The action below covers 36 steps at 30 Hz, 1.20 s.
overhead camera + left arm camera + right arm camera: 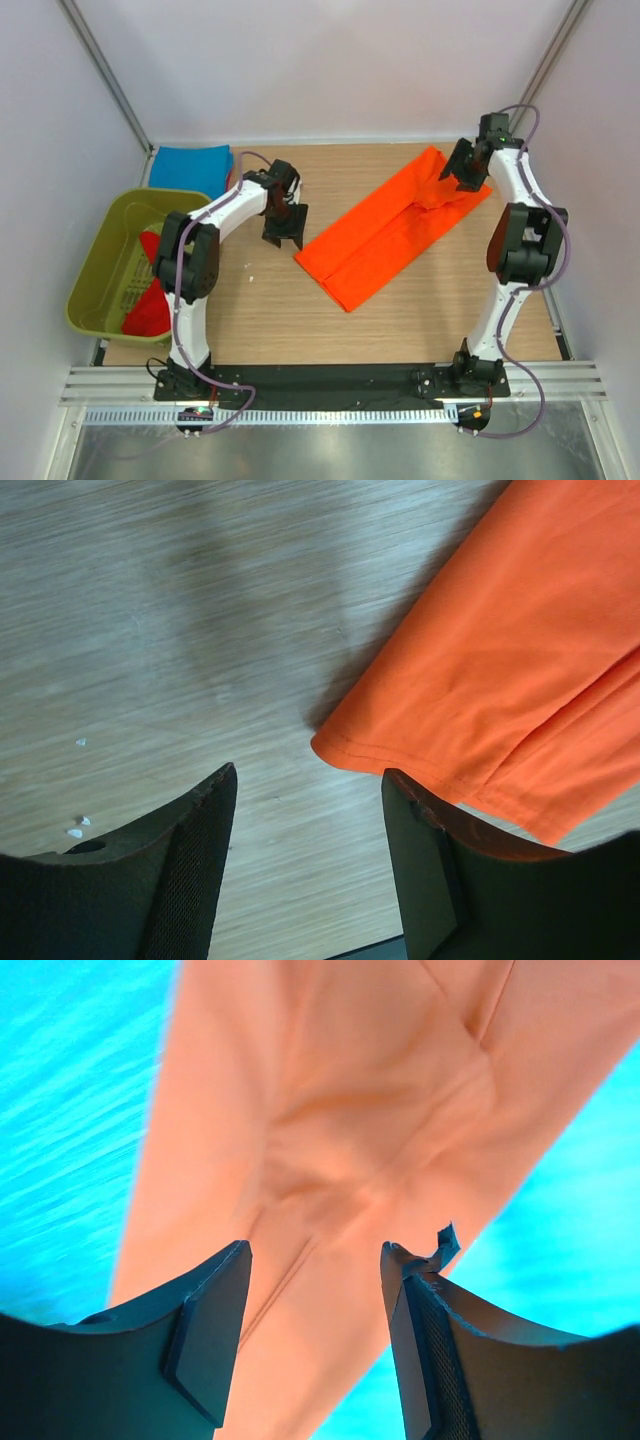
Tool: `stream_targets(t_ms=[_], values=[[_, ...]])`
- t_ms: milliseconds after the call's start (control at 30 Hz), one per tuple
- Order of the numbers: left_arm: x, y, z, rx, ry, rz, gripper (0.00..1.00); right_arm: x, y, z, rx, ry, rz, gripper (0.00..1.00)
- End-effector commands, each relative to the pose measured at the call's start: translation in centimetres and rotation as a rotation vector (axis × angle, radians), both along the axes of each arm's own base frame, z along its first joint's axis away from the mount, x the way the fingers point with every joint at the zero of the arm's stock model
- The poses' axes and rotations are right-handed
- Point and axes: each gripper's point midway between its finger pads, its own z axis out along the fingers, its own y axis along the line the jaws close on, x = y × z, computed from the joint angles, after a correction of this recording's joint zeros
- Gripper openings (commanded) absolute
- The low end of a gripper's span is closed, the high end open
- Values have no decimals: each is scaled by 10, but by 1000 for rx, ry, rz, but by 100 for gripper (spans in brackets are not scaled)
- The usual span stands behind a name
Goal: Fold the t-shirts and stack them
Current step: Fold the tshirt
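- Top external view showed the orange t-shirt [390, 230] flat on the table [270, 320] as a long narrow band. Its long axis ran diagonally from the middle of the table toward the far right.
- The left gripper [285, 232] hovered just beside the near end of the band, on that end's left side.
- Left wrist view placed the band's corner straight ahead of the fingertips, not between them. Only bare wood showed in the gap, so the jaws stood apart and released, holding nothing.
- The right gripper [463, 175] was positioned over the far right end of the band.
- Right wrist view showed puckered cloth below the gap. No fabric was pinched between the tips, so this gripper was also released.
- Each arm was nearer to its own end of the band. A fold across the short axis would probably require the left gripper to shift onto the corner before closing.
- The olive-green tub [88, 270] at the left edge held crumpled red t-shirts [150, 310]. Their number could not be determined.
- The blue t-shirt [190, 168] lay folded on the table beyond the tub, outside it and well apart from the orange band.
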Motion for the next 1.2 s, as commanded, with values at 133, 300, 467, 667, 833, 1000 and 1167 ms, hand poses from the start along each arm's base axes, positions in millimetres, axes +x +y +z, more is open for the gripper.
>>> stream_targets(t_ms=[133, 300, 467, 667, 833, 1000, 1167], values=[[17, -1, -3, 17, -37, -87, 62, -47, 25, 78, 91, -96, 20, 62], [14, -3, -10, 7, -13, -110, 61, -72, 36, 79, 126, -111, 45, 63], [4, -21, -10, -106, 18, -134, 59, -91, 44, 73, 152, -105, 54, 63], [-5, -18, -25, -88, 65, -133, 51, -105, 48, 64, 157, -75, 69, 63], [-6, -13, -36, -54, 83, -124, 45, -113, 52, 68, 175, -85, 64, 61], [-17, -20, -35, -116, 126, -101, 8, -124, 53, 66, 172, -80, 62, 61], [-37, -10, -31, -101, 152, 31, 0, -129, 45, 57, 146, -60, -5, 61]])
